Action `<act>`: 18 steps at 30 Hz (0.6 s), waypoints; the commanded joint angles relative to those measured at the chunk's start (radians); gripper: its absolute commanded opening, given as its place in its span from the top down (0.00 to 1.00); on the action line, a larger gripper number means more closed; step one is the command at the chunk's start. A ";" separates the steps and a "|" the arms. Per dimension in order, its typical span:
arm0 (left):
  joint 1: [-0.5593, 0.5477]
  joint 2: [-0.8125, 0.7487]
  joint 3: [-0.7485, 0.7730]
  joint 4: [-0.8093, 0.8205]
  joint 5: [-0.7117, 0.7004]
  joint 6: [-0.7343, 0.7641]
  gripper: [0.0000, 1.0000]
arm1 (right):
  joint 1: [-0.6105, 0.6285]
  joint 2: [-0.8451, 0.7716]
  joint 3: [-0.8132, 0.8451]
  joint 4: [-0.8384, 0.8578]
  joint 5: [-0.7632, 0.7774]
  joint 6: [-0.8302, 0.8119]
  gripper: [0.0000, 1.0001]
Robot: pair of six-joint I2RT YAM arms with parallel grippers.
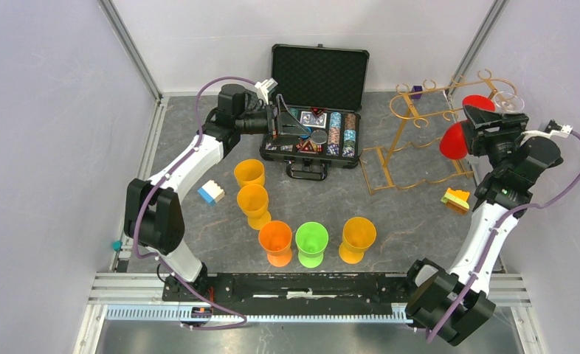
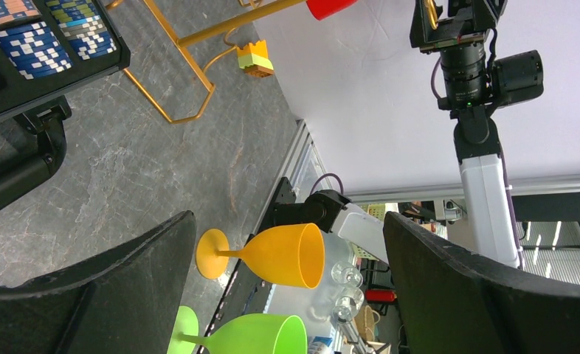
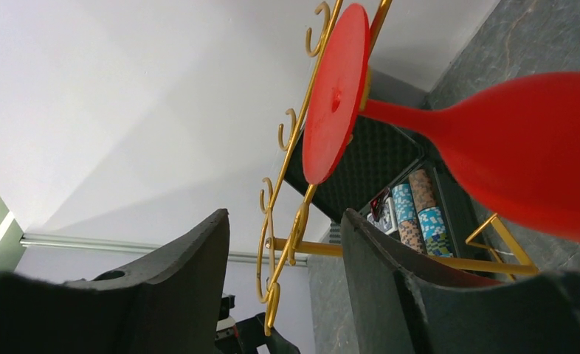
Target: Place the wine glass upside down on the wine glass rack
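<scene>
Wine glass [image 3: 523, 147] = red, smooth opaque plastic, round bowl, thin stem, flat disc foot. It hangs upside down on the wine glass rack [image 3: 309, 248] at back-right of the table [image 1: 412, 221]: foot rests on the top rails, stem drops between them, bowl underneath.

Rack = thin gold metal wire, curled hook ends up top, rectangular wire base on the mat.

R gripper [image 3: 283, 217]: I see both black fingers partway apart w/ nothing between them. Glass sits beyond the tips, so no grip on it. Can't tell if the bowl touches the finger beside it.

L gripper [image 2: 288, 217] hovers over the poker chip case [image 1: 320, 110], jaws spread wide, empty.

Case = black hard shell, egg-crate foam in the lid, rows of striped chips inside. Table top = grey marbled mat, matte.

Five plastic goblets [image 1: 311, 243] stand in an arc near-centre: yellow-orange, orange, one green, all well apart from the rack. Small toy blocks [image 1: 456, 199] sit by the R arm, another [image 1: 212, 192] by the L arm.

Room: rack is near the right wall [image 1: 560, 59]. Rack base all but touches the case. White panels close the cell on left, back, right.
</scene>
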 commanded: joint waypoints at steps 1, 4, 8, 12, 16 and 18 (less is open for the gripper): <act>0.003 -0.041 0.004 0.032 0.003 0.005 0.00 | 0.001 -0.051 -0.022 0.051 -0.049 0.008 0.37; 0.004 -0.044 0.003 0.024 0.003 0.005 0.00 | 0.003 -0.084 -0.043 0.035 -0.070 -0.001 0.37; 0.004 -0.049 0.012 -0.052 -0.010 0.046 0.00 | 0.004 -0.128 -0.059 -0.039 -0.092 -0.047 0.37; 0.003 -0.050 0.060 -0.278 -0.094 0.172 0.00 | 0.006 -0.159 -0.050 -0.147 -0.119 -0.120 0.37; 0.002 -0.052 0.097 -0.451 -0.167 0.266 0.00 | 0.007 -0.182 -0.037 -0.257 -0.133 -0.207 0.37; 0.000 -0.049 0.120 -0.536 -0.205 0.319 0.00 | 0.008 -0.190 -0.026 -0.319 -0.141 -0.260 0.36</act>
